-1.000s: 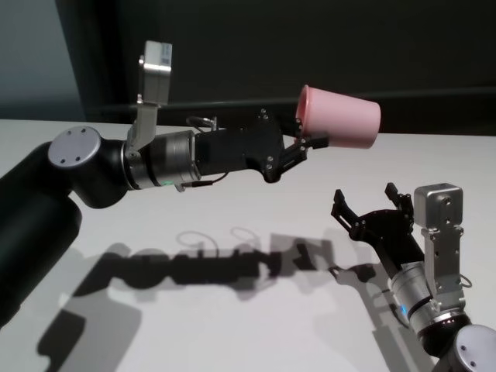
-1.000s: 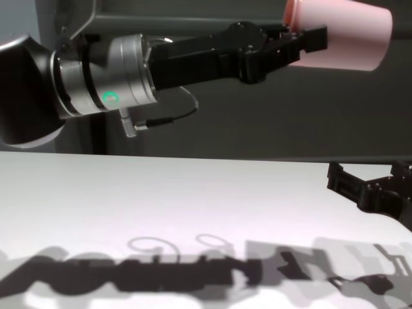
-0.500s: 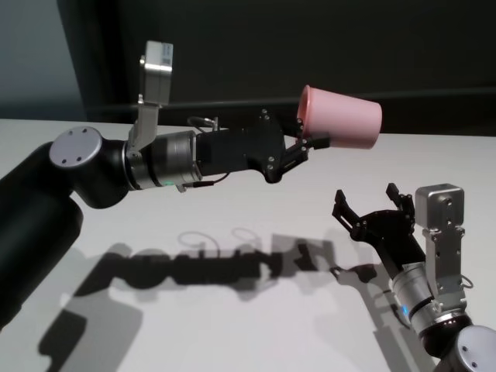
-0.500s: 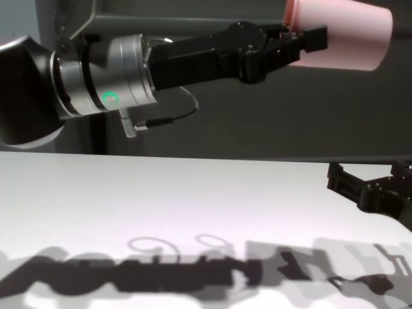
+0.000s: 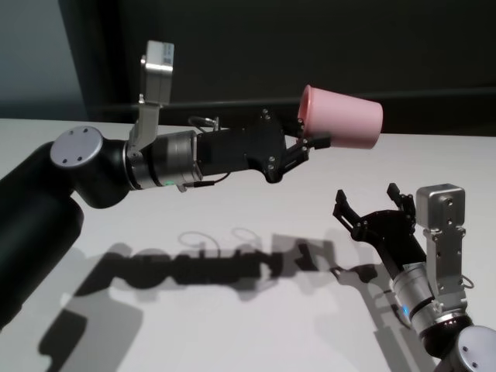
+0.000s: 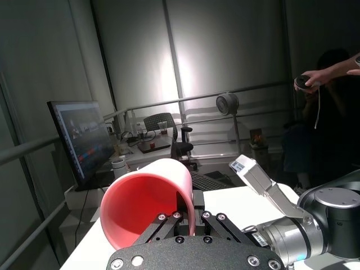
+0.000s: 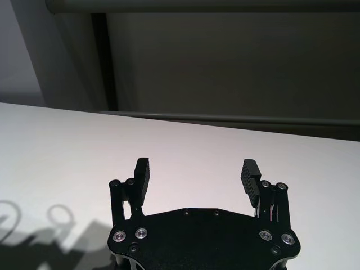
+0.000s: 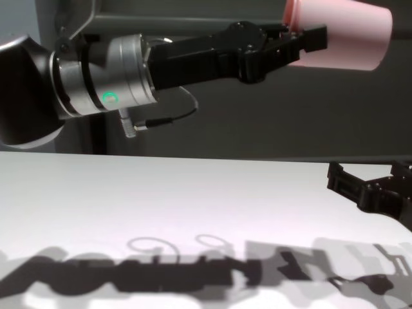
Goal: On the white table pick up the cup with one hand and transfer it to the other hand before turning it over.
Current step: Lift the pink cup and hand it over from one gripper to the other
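Observation:
My left gripper [image 5: 310, 138] is shut on the rim of the pale-pink cup [image 5: 343, 118] and holds it on its side high above the white table [image 5: 232, 294], base pointing right. The cup shows in the chest view [image 8: 344, 35] with the left gripper [image 8: 302, 40], and in the left wrist view [image 6: 149, 199] with its open mouth toward the camera. My right gripper [image 5: 370, 205] is open and empty, low over the table, below and to the right of the cup. It also shows in the right wrist view [image 7: 197, 177] and the chest view [image 8: 370, 183].
The arms' shadows lie on the tabletop [image 8: 193, 277]. A dark wall [image 5: 310, 46] stands behind the table's far edge. In the left wrist view a monitor [image 6: 79, 140] and a person [image 6: 332, 95] stand in the room beyond.
The cup and left gripper have not moved. The right gripper has barely moved.

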Tool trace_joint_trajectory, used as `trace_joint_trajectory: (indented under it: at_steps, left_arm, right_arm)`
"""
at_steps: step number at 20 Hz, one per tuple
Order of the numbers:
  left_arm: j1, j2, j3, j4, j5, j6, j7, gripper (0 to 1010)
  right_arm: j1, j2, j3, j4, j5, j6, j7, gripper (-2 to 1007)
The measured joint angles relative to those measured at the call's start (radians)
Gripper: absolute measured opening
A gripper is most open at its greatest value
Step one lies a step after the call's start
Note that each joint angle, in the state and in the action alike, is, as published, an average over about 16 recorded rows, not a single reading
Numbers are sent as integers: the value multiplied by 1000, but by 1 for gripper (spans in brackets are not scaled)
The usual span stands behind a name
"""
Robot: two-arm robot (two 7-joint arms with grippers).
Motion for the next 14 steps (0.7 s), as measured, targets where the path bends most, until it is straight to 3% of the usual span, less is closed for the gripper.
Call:
trace_joint_trajectory:
  at_steps: [8, 14]
  left_arm:
    - [1, 0, 0, -1, -1, 0, 0, 54]
    - [1, 1, -1, -1, -1, 1, -1, 54]
  right_arm:
    - [-2, -9, 19, 3, 9, -1, 7, 1002]
    - [-8, -22, 58, 0, 28, -2, 17, 1002]
